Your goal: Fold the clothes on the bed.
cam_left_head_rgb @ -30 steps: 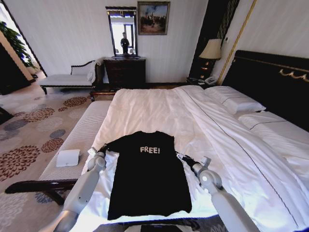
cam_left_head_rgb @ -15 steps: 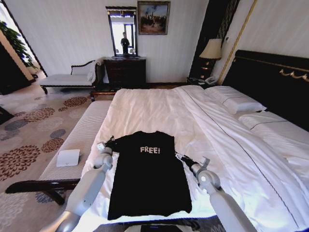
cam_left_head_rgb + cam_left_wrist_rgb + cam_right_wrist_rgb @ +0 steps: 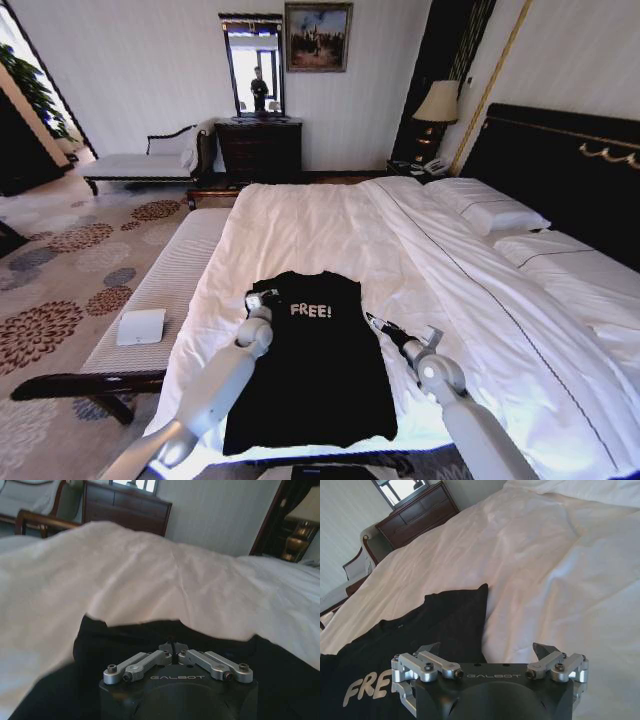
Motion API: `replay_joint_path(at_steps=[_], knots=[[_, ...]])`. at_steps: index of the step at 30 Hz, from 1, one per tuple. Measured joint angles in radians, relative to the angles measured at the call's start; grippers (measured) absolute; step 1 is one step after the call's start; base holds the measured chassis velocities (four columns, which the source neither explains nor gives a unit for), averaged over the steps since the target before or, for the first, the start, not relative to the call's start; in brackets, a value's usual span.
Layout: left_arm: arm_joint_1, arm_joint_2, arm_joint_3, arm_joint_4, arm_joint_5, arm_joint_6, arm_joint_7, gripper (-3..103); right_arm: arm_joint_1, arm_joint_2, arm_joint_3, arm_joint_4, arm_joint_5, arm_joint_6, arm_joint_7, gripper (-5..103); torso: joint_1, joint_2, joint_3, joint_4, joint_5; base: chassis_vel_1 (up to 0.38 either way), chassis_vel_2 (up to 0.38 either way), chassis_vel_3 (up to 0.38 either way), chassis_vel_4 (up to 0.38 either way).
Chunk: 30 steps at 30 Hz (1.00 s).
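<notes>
The clothes, a black T-shirt (image 3: 310, 370) with white "FREE!" lettering, lie flat on the near part of the bed (image 3: 320, 220). My left gripper (image 3: 262, 298) sits over the shirt's upper left chest beside the lettering, shut on the left sleeve, which is drawn inward. In the left wrist view its fingers (image 3: 173, 647) meet on black cloth (image 3: 125, 640). My right gripper (image 3: 372, 322) rests on the white bedding at the shirt's right edge, open. The right wrist view shows this gripper (image 3: 486, 650) with fingers spread, and the right sleeve (image 3: 455, 615) just ahead of them.
A white striped bench (image 3: 170, 280) runs along the bed's left side with a small white box (image 3: 140, 326) on it. Pillows (image 3: 490, 215) and the dark headboard (image 3: 570, 170) lie to the right. A dresser (image 3: 258, 148) and chaise (image 3: 140, 165) stand beyond.
My left gripper has moved right from the shirt's left edge onto the chest, pulling the left sleeve in with it. The right arm has hardly moved.
</notes>
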Motion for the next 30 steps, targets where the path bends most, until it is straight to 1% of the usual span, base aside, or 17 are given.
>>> replay_joint_path(at_steps=[5,11,12,13,14,15,16,18,19,21,22,25,26,27,28,29,30], knots=[[-0.001,-0.024,0.015,0.028,0.0,0.007,-0.015,1,-0.006,-0.009,0.01,0.003,0.001,0.003,-0.004,100,0.0,0.0,0.0,-0.0001,-0.0001,0.0,0.0,0.0,0.0],[0.027,-0.012,0.019,0.023,0.01,0.011,-0.021,1,-0.012,-0.018,0.018,0.005,0.004,0.005,-0.007,100,0.0,0.0,0.0,0.0002,-0.0002,0.0,0.0,0.0,0.0],[0.032,-0.01,0.02,0.02,0.01,0.012,-0.025,-2,-0.012,-0.018,0.018,0.005,0.004,0.005,-0.007,100,0.0,0.0,0.0,0.0002,-0.0002,0.0,0.0,0.0,0.0],[0.038,-0.007,0.019,0.012,0.01,0.017,-0.033,2,-0.012,-0.018,0.018,0.005,0.004,0.005,-0.007,100,0.0,0.0,0.0,0.0002,-0.0003,0.0,0.0,0.0,0.0],[0.038,-0.007,0.019,0.012,0.01,0.017,-0.033,2,-0.012,-0.018,0.018,0.005,0.004,0.005,-0.007,100,0.0,0.0,0.0,0.0002,-0.0003,0.0,0.0,0.0,0.0],[0.043,-0.003,0.018,0.004,0.01,0.02,-0.038,7,-0.012,-0.016,0.017,0.005,0.003,0.006,-0.007,100,0.0,0.0,0.0,0.0001,-0.0003,0.0,0.0,0.0,0.0],[0.046,0.001,0.017,-0.005,0.01,0.022,-0.04,7,-0.012,-0.014,0.015,0.006,0.003,0.006,-0.007,100,0.0,0.0,0.0,0.0001,-0.0003,0.0,0.0,0.0,0.0],[0.052,0.012,0.014,-0.024,0.01,0.023,-0.041,12,-0.013,-0.012,0.014,0.006,0.002,0.006,-0.007,100,0.0,0.0,0.0,0.0001,-0.0003,0.0,0.0,0.0,0.0],[0.056,0.02,0.012,-0.035,0.01,0.023,-0.041,18,-0.013,-0.011,0.013,0.007,0.001,0.006,-0.007,100,0.0,0.0,0.0,0.0001,-0.0003,0.0,0.0,0.0,0.0],[0.082,0.061,-0.001,-0.088,0.011,0.024,-0.041,28,-0.017,-0.008,0.012,0.01,0.001,0.007,-0.008,100,0.0,0.0,0.0,0.0,-0.0005,0.0,0.0,0.0,0.0],[0.082,0.061,-0.001,-0.088,0.011,0.024,-0.041,28,-0.017,-0.008,0.012,0.01,0.001,0.007,-0.008,100,0.0,0.0,0.0,0.0,-0.0005,0.0,0.0,0.0,0.0],[0.143,0.123,-0.039,-0.165,0.011,0.025,-0.036,44,-0.024,-0.003,0.013,0.018,0.001,0.009,-0.011,100,0.0,0.0,0.0,0.0003,-0.0004,0.0,0.0,0.0,0.0],[0.143,0.123,-0.039,-0.165,0.011,0.025,-0.036,44,-0.024,-0.003,0.013,0.018,0.001,0.009,-0.011,100,0.0,0.0,0.0,0.0003,-0.0004,0.0,0.0,0.0,0.0],[0.164,0.145,-0.05,-0.188,0.014,0.024,-0.031,49,-0.027,-0.001,0.013,0.022,-0.001,0.011,-0.015,100,0.0,0.0,0.0,0.0003,-0.0004,0.0,0.0,0.0,0.0],[0.186,0.166,-0.063,-0.211,0.019,0.022,-0.026,49,-0.03,0.0,0.014,0.026,-0.003,0.014,-0.018,100,0.0,0.0,0.0,0.0003,-0.0004,0.0,0.0,0.0,0.0],[0.217,0.191,-0.084,-0.244,0.027,0.019,-0.019,60,-0.034,0.0,0.015,0.032,-0.008,0.018,-0.024,100,0.0,0.0,0.0,0.0003,-0.0006,0.0,0.0,0.0,0.0],[0.217,0.191,-0.084,-0.244,0.027,0.019,-0.019,60,-0.034,0.0,0.015,0.032,-0.008,0.018,-0.024,100,0.0,0.0,0.0,0.0003,-0.0006,0.0,0.0,0.0,0.0]])
